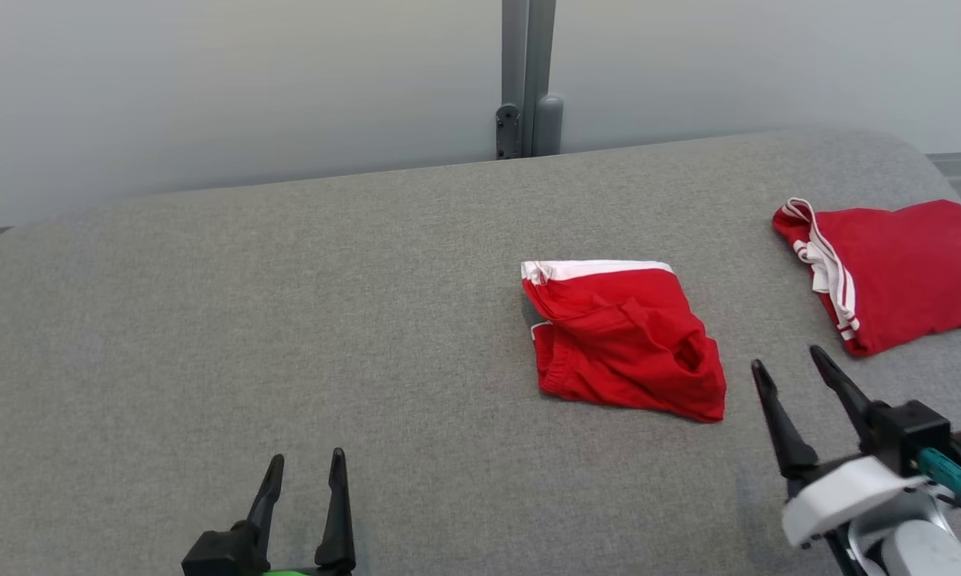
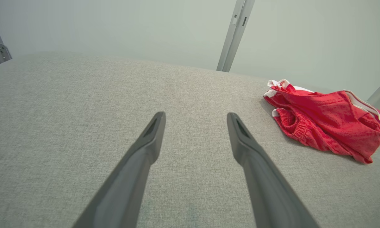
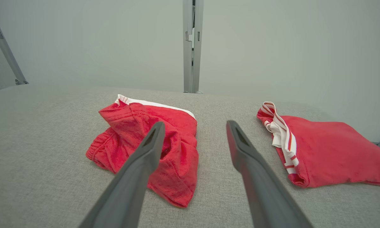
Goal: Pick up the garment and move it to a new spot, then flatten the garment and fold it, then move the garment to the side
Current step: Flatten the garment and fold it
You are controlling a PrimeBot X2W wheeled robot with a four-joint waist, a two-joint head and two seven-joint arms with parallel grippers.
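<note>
Item: red garment (image 1: 624,344), middle of surface (image 1: 288,320), crumpled. I judge it soft, light; pinch white-trimmed far edge. left gripper (image 1: 308,456), right gripper (image 1: 787,358): jaws spread, empty.

The crumpled red cloth garment with white trim (image 1: 624,344) looks soft and matt (a fine knit, seen close). The broad grey woven-fabric surface (image 1: 288,320) is coarse and flecked. The upright grey metal post (image 1: 528,72) looks smooth.
</note>
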